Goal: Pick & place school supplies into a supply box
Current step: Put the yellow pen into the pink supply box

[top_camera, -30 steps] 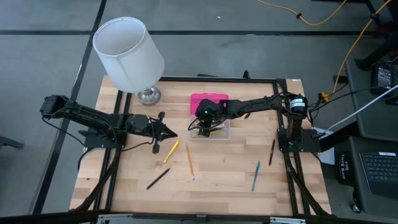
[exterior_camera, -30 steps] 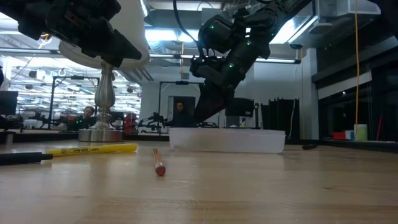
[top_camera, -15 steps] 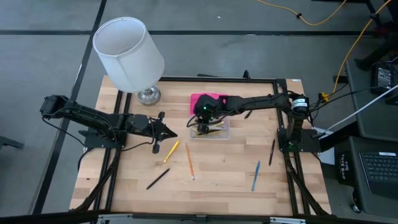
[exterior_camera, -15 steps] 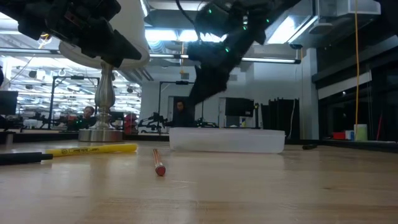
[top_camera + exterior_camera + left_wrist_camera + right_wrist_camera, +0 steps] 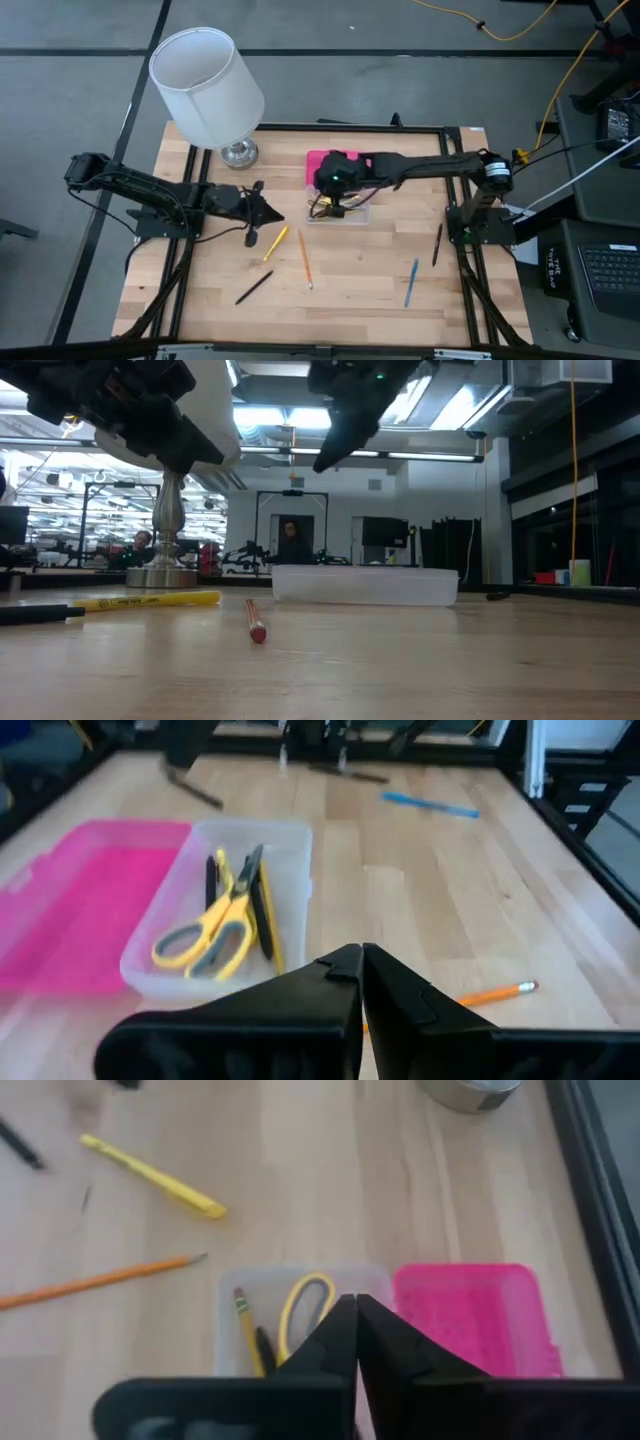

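Clear supply box, pink lid flung open flat, holding yellow-handled scissors and pencils. Scattered on the table: yellow pen, orange pencil, three black pens, blue pen.

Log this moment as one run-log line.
right claw: shut, empty, above supply box | left claw: shut, idle beside yellow pen | in box: scissors, pens | loose on table: six items

Robotics lab or workshop. Wood-slat counter at frame centre on grey floor, yellow cable trailing upper right, keyboard at right edge. Low view: long rows of ceiling lights, equipment racks, seated person mid-background.
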